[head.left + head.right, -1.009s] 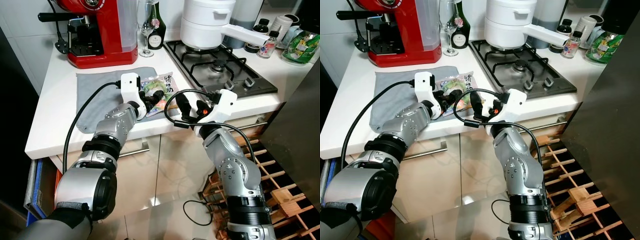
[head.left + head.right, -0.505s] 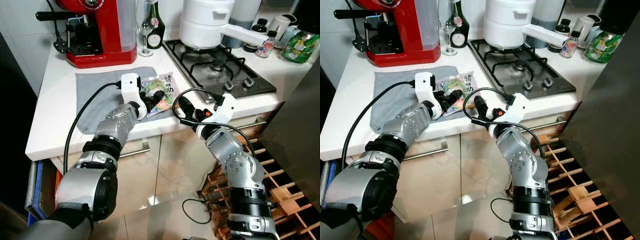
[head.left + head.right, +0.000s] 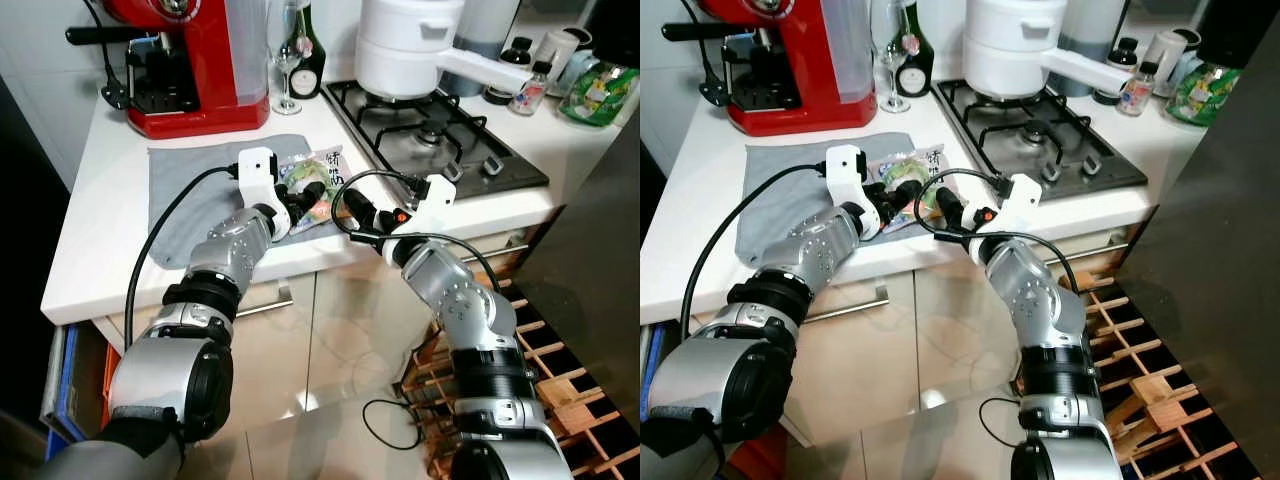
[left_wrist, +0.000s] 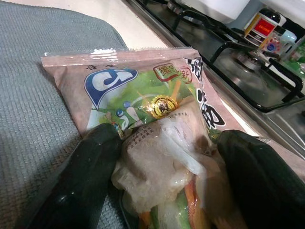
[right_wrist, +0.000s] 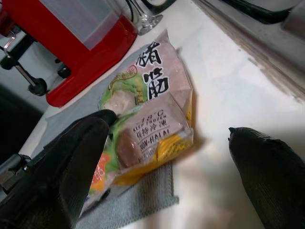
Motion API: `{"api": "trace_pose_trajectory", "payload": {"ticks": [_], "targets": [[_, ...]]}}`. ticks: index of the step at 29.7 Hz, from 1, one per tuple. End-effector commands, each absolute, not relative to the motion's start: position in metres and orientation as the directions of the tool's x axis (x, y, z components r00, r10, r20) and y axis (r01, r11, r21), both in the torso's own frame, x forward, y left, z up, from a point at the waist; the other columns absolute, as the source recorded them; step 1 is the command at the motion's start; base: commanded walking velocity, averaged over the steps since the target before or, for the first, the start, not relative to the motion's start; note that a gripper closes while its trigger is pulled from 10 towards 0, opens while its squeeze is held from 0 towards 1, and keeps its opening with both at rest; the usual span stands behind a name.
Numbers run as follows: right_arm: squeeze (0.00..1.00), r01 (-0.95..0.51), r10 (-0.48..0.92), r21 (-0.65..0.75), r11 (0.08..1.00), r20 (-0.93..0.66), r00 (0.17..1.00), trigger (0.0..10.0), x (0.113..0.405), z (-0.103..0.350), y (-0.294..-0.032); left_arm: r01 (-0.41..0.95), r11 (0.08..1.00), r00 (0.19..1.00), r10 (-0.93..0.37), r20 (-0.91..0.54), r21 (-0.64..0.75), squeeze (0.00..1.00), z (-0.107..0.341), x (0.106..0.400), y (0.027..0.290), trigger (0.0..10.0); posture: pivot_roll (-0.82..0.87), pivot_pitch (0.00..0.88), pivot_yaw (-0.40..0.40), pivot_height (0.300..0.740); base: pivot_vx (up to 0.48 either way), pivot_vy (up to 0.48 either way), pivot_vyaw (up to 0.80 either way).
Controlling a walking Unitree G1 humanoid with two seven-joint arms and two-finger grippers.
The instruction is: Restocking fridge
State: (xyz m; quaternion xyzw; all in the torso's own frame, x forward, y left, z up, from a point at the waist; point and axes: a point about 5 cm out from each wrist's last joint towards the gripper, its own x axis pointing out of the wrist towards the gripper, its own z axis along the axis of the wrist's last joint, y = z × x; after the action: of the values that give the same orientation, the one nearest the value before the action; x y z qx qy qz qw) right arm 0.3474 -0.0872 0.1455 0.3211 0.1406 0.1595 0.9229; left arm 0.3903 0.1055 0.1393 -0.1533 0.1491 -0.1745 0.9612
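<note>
A frozen food bag, pink and green with printed characters, lies on a grey cloth on the white counter. My left gripper holds the bag's near end, one finger pressed on each side, and the plastic bunches up between them. My right gripper hovers at the counter's front edge, just right of the bag, open, with nothing between its fingers. In the right wrist view the bag lies just beyond the spread fingertips.
A red coffee machine, a wine glass and a dark bottle stand behind the cloth. To the right are a gas hob and a white pot. A wooden rack sits on the floor, lower right.
My right gripper has shifted and dipped slightly, still at the counter edge beside the bag. My left gripper has stayed on the bag.
</note>
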Motion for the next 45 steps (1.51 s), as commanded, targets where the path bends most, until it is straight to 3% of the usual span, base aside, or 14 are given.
{"api": "trace_pose_trajectory", "payload": {"ticks": [1,12,17,18,19,20,22,23,34,40,45], "targets": [[0.22,-0.173,0.376,0.628,0.759,-0.206,0.904,10.0,0.352,0.135,-0.089,0.215,0.902,0.785,-0.387,-0.484,-0.373,0.0,0.08,0.363,0.102,10.0,-0.13,0.0,-0.014,0.74,0.0,0.0,0.0],[0.22,-0.155,0.402,0.697,0.7,-0.206,0.892,10.0,0.369,0.134,-0.077,0.217,0.896,0.778,-0.398,-0.486,-0.387,0.0,0.079,0.362,0.102,10.0,-0.12,0.0,-0.013,0.74,0.0,0.0,0.0],[0.22,-0.17,0.467,0.693,0.701,-0.265,0.844,10.0,0.37,0.129,-0.066,0.234,0.885,0.771,-0.421,-0.478,-0.403,0.0,0.081,0.361,0.098,10.0,-0.11,0.0,-0.015,0.74,0.0,0.0,0.0],[0.22,-0.176,0.485,0.696,0.696,-0.275,0.83,9.2,0.369,0.127,-0.063,0.235,0.884,0.771,-0.423,-0.476,-0.405,0.0,0.082,0.361,0.098,10.0,-0.11,0.0,-0.017,0.74,0.0,0.0,0.0],[0.22,-0.176,0.485,0.696,0.696,-0.275,0.83,9.2,0.369,0.127,-0.063,0.235,0.884,0.771,-0.423,-0.476,-0.405,0.0,0.082,0.361,0.098,10.0,-0.11,0.0,-0.017,0.74,0.0,0.0,0.0],[0.22,-0.195,0.509,0.684,0.703,-0.292,0.81,1.6,0.367,0.125,-0.058,0.235,0.883,0.772,-0.424,-0.474,-0.407,0.0,0.082,0.362,0.098,10.0,-0.11,0.0,-0.019,0.74,0.0,0.0,0.0],[0.22,-0.202,0.516,0.678,0.707,-0.299,0.803,1.6,0.367,0.125,-0.057,0.234,0.882,0.772,-0.424,-0.473,-0.408,0.0,0.083,0.362,0.099,10.0,-0.11,0.0,-0.019,0.74,0.0,0.0,0.0],[0.22,-0.227,0.545,0.666,0.71,-0.316,0.777,0.0,0.363,0.122,-0.052,0.232,0.881,0.774,-0.423,-0.471,-0.412,0.0,0.083,0.362,0.098,10.0,-0.11,0.0,-0.02,0.74,0.0,0.0,0.0],[0.24,-0.253,0.557,0.626,0.737,-0.351,0.753,0.0,0.355,0.112,-0.055,0.234,0.877,0.775,-0.428,-0.465,-0.419,0.0,0.085,0.362,0.097,10.0,-0.12,0.0,-0.018,0.74,0.0,0.0,0.0],[0.25,-0.199,0.532,0.656,0.728,-0.358,0.768,0.0,0.35,0.106,-0.056,0.23,0.88,0.784,-0.421,-0.457,-0.416,0.0,0.087,0.363,0.098,10.0,-0.12,0.0,-0.017,0.74,0.0,0.0,0.0],[0.25,-0.183,0.518,0.685,0.705,-0.32,0.793,0.0,0.35,0.111,-0.057,0.17,0.898,0.861,-0.335,-0.382,-0.405,0.0,0.103,0.374,0.108,10.0,-0.13,0.0,-0.015,0.74,0.0,0.0,0.0]]}}
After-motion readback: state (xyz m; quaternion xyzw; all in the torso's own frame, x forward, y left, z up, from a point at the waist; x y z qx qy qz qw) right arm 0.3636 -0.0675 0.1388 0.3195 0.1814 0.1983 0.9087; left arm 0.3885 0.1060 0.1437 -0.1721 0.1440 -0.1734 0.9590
